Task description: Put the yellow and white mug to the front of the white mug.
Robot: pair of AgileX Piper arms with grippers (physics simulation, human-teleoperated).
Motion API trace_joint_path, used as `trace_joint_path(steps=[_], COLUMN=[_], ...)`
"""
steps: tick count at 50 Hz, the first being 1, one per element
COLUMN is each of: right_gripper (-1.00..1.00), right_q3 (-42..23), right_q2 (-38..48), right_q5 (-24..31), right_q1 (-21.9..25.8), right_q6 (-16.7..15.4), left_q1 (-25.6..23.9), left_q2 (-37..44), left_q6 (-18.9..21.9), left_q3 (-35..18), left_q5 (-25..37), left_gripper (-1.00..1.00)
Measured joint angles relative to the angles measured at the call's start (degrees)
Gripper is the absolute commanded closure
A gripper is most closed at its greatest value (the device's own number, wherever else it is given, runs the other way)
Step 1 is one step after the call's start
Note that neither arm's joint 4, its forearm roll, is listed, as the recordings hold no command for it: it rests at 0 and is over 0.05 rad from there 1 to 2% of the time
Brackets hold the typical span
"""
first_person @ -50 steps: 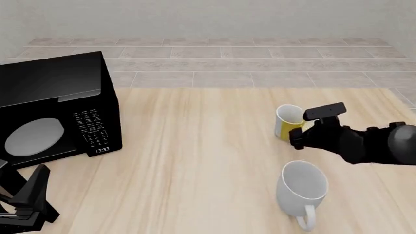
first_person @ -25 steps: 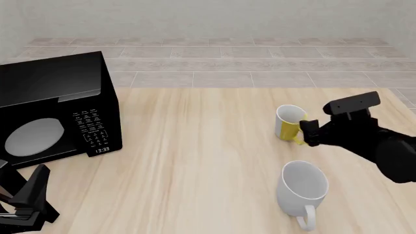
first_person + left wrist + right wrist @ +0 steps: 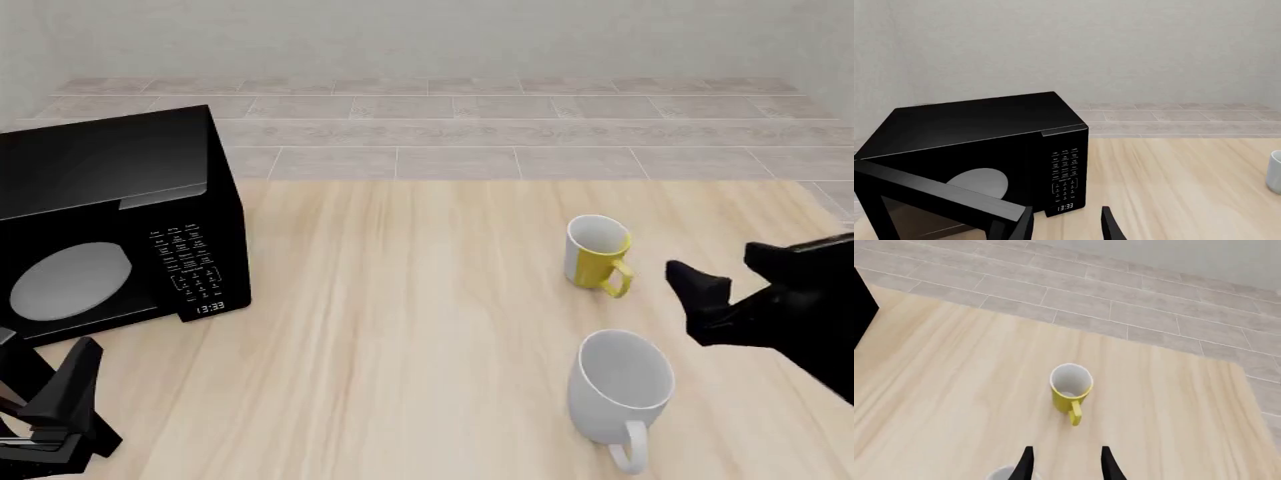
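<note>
Yellow and white mug (image 3: 597,254): we see it upright on the table (image 3: 400,330), toward the right edge, handle facing the near edge.
White mug (image 3: 618,390): nearer the near edge — just beside it, apart.
Right gripper (image 3: 727,275): our jaws spread, empty, right of the yellow one.
Left gripper (image 3: 1066,225): jaws apart, empty — facing the microwave (image 3: 114,220).

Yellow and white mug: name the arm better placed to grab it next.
Right. The right gripper is open beside the yellow and white mug, handle toward it; the left gripper sits far off by the microwave.
</note>
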Motion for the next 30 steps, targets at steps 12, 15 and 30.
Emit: trace_joint_path(steps=[12, 15, 30], right_gripper=[-1.00, -1.00, -1.00], right_q3=[4.32, 5.17, 6.84], right_q2=[-12.85, -15.95, -29.55], right_q5=[5.25, 6.81, 14.16], right_q1=[1.11, 1.37, 2.12], right_q6=[1.73, 2.21, 4.67], left_q1=[0.00, 0.00, 0.00], left_q2=[0.00, 0.00, 0.00], left_q6=[0.00, 0.00, 0.00], left_q3=[0.00, 0.00, 0.00], left_q5=[0.00, 0.00, 0.00], left_gripper=[-1.00, -1.00, -1.00])
